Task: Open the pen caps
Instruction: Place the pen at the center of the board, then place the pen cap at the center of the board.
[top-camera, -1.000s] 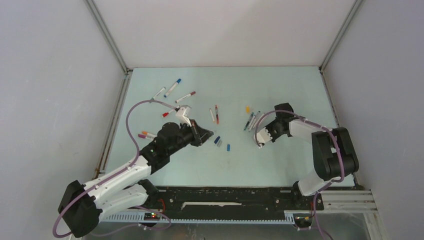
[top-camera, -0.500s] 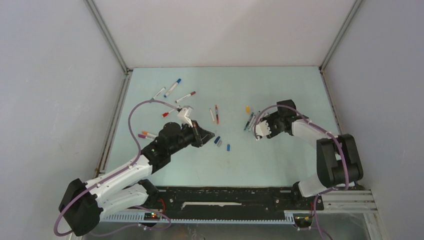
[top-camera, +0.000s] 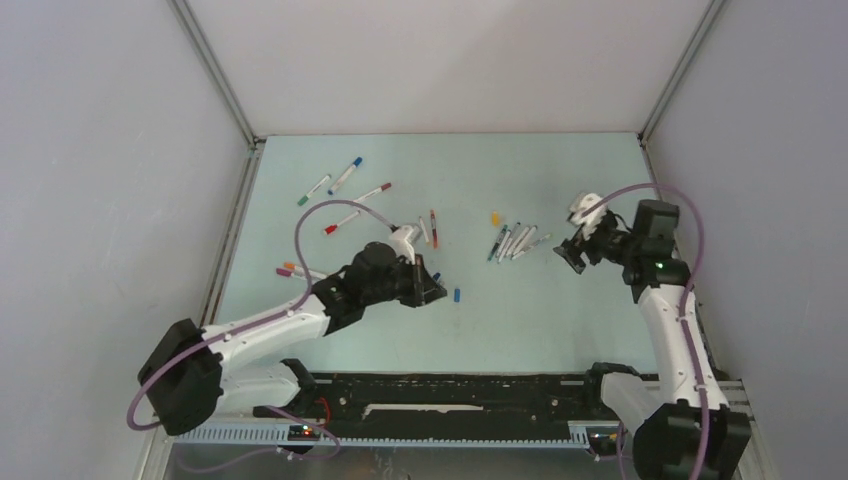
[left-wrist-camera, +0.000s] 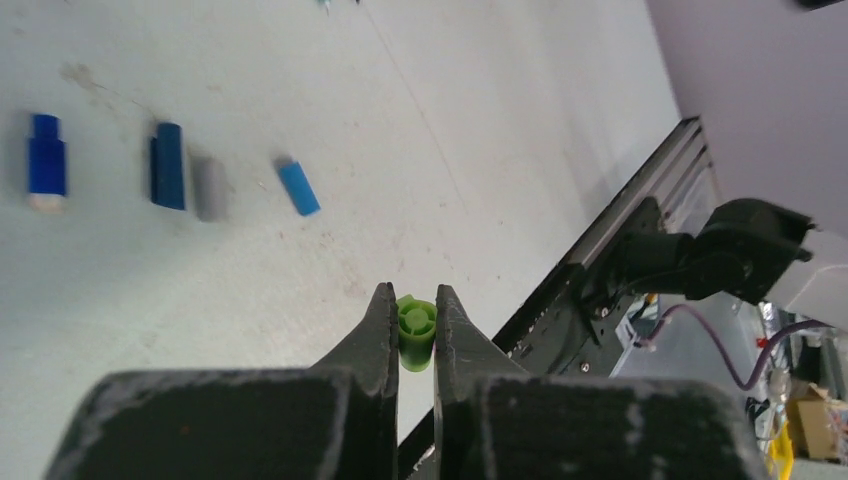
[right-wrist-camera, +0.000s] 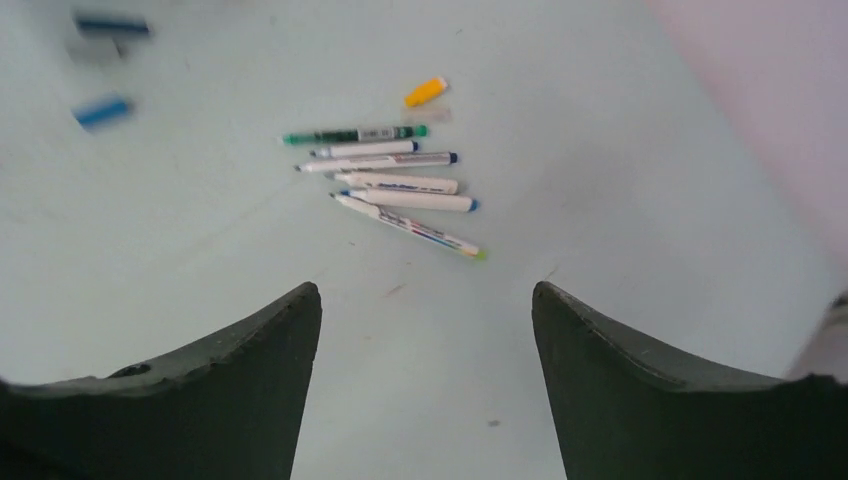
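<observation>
Well, from above, my left pincer (top-camera: 432, 290) hangs over the pale green table (top-camera: 520, 320), near a small light blue plastic cap (top-camera: 457, 295). My right pincer (top-camera: 572, 252) is beside a row of slim white pens (top-camera: 515, 242).

At the left wrist, the left pincer is pinching a stubby green plastic cap (left-wrist-camera: 416, 338).

At the right wrist, the right pincer is spread wide and holds nothing. A short yellow-orange cap (right-wrist-camera: 426, 91) lies just beyond the pens.
</observation>
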